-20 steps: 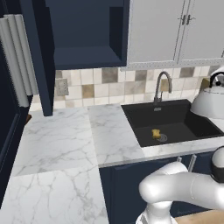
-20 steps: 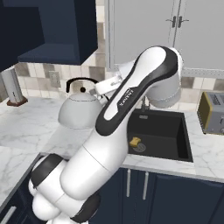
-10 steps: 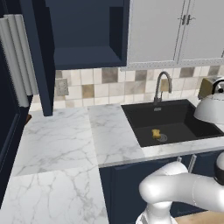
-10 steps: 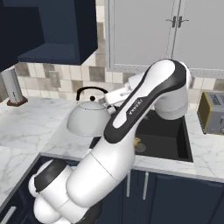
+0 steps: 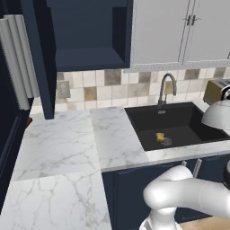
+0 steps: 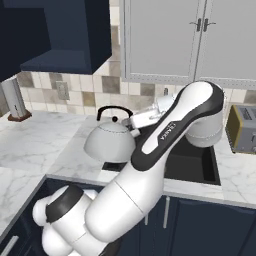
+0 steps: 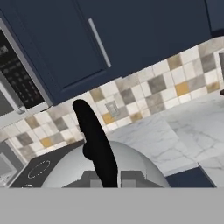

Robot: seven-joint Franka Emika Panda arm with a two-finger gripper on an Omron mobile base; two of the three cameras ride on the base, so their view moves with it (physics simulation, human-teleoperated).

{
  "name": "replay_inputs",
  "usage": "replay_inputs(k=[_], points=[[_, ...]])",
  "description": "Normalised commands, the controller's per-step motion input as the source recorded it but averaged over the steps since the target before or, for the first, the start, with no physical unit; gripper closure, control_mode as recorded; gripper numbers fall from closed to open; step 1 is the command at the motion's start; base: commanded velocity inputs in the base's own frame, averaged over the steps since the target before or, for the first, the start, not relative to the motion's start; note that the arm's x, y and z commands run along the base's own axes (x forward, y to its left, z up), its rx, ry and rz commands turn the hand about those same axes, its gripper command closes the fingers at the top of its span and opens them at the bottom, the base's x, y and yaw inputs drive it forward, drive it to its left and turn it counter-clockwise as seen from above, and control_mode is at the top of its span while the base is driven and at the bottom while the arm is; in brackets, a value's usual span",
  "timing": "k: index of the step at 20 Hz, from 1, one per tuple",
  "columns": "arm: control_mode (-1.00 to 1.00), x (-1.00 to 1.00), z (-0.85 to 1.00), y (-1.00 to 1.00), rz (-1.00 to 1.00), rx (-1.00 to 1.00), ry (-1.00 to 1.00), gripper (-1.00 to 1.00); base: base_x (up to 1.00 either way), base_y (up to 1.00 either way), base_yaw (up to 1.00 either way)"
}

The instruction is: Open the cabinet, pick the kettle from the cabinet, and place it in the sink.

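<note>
One object is in my grip: the squat, dome-shaped white-silver kettle [image 6: 110, 142] with its thin black arched handle [image 7: 95, 146], which my hand [image 6: 134, 121] pinches between fingers pressed almost together. In the right base view the kettle hangs in the air over the near left corner of the large rectangular matte black sink [image 5: 177, 128], partly above the white marble counter [image 5: 67, 148]; in the left base view its dome shows at the right edge, over the basin's right end.

Judgement on the step in hand: carrying is nearly done and lowering remains. I would move the kettle a little further so its whole base stands over the basin, keep it level so it does not swing on the handle, bring it down until it rests on the basin floor, and only then spread the fingers.

Surroundings noted:
- The dark navy upper cabinet [image 5: 87, 33] stands open and its shelf is bare; its door [image 5: 38, 58] juts out over the counter, well apart from the sink.
- A curved steel gooseneck faucet [image 5: 165, 87] rises at the back rim of the basin; the kettle's spout and handle should stay forward of it.
- A small yellow item [image 5: 160, 137] lies on the basin floor near the drain; I would set down beside it, not on it.
- A boxy yellowish toaster [image 6: 243, 129] sits on the counter right of the sink, clear of the path.
- Light grey double-door wall cabinets [image 6: 195, 40] hang above.
</note>
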Motion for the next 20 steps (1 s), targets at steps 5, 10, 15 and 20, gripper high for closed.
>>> replay_inputs(k=[5,10,15,20], points=[[-1.00,0.12,-0.19,0.00,0.00,0.00,-0.08,1.00,0.00,0.00,0.00],[-1.00,0.17,-0.20,0.00,0.00,0.00,-0.08,1.00,0.00,0.00,0.00],[-1.00,0.13,-0.20,-0.06,0.00,0.00,-0.08,1.00,0.00,0.00,0.00],[-1.00,0.18,-0.19,-0.13,0.00,0.00,-0.07,1.00,0.00,0.00,0.00]])
